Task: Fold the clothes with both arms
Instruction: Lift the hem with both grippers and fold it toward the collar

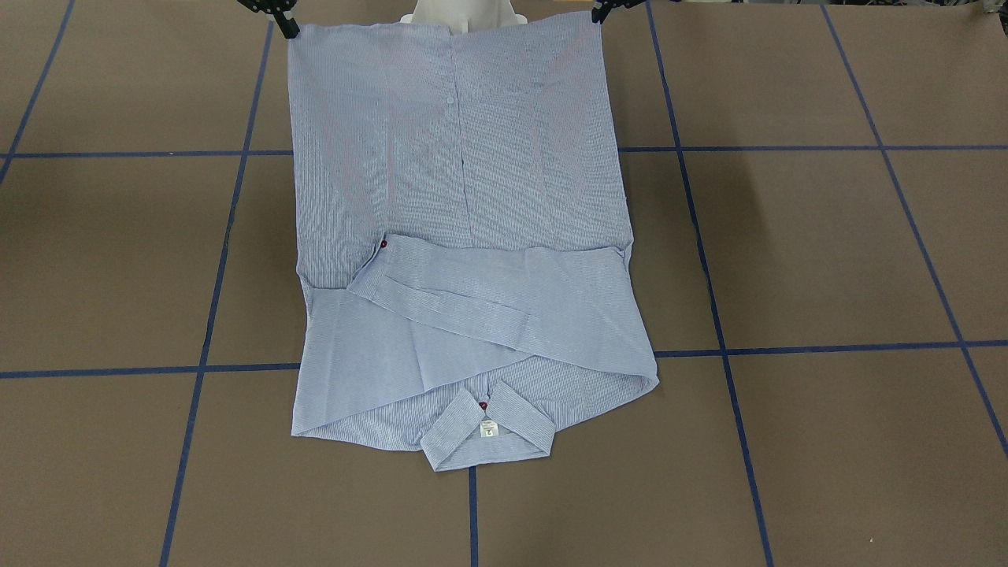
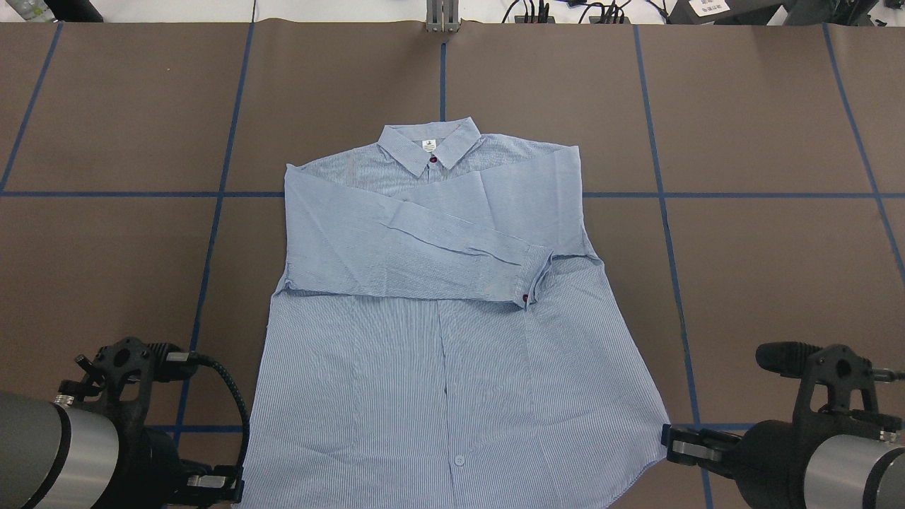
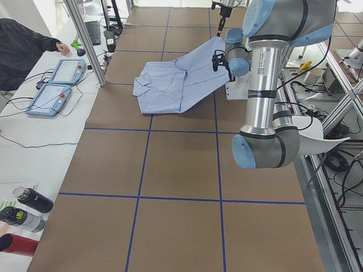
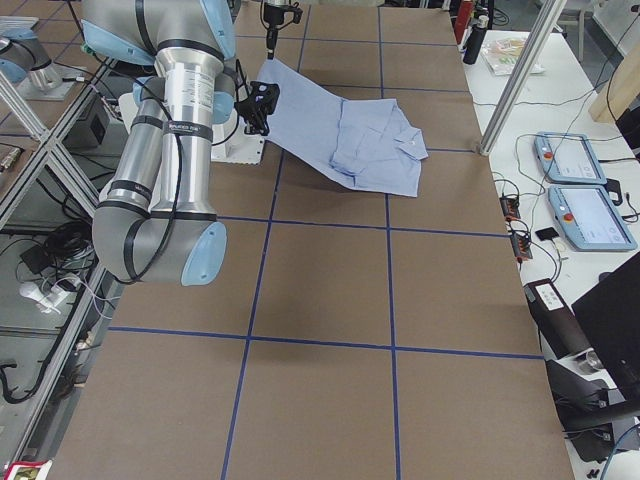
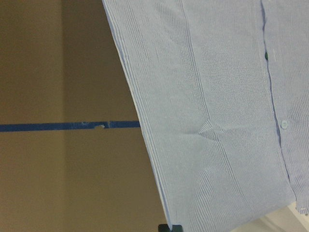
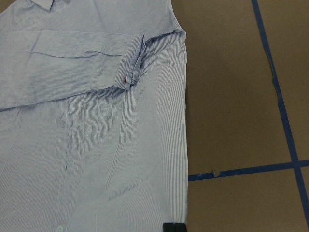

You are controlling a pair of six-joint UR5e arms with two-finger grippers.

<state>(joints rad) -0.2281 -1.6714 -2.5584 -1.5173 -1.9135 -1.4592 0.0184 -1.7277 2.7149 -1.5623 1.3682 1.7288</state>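
Observation:
The light blue striped shirt (image 2: pixel 452 367) lies front up, its collar (image 2: pixel 430 145) at the far side and both sleeves folded across the chest. My left gripper (image 2: pixel 233 488) is shut on the hem corner on its side. My right gripper (image 2: pixel 668 440) is shut on the other hem corner. Both hold the hem raised above the table, so the lower shirt (image 1: pixel 472 157) slopes up toward the robot. In the front-facing view the left gripper (image 1: pixel 598 12) is at the top right and the right gripper (image 1: pixel 285 24) at the top left. Each wrist view shows a dark fingertip (image 5: pixel 170 227) (image 6: pixel 174 226) at the cloth's edge.
The brown table (image 2: pixel 742 268) carries a grid of blue tape lines. The white pedestal (image 1: pixel 461 12) stands behind the raised hem. An operator (image 3: pixel 25 48), two teach pendants (image 3: pixel 57 85) and bottles (image 3: pixel 25 207) are along the table's far side.

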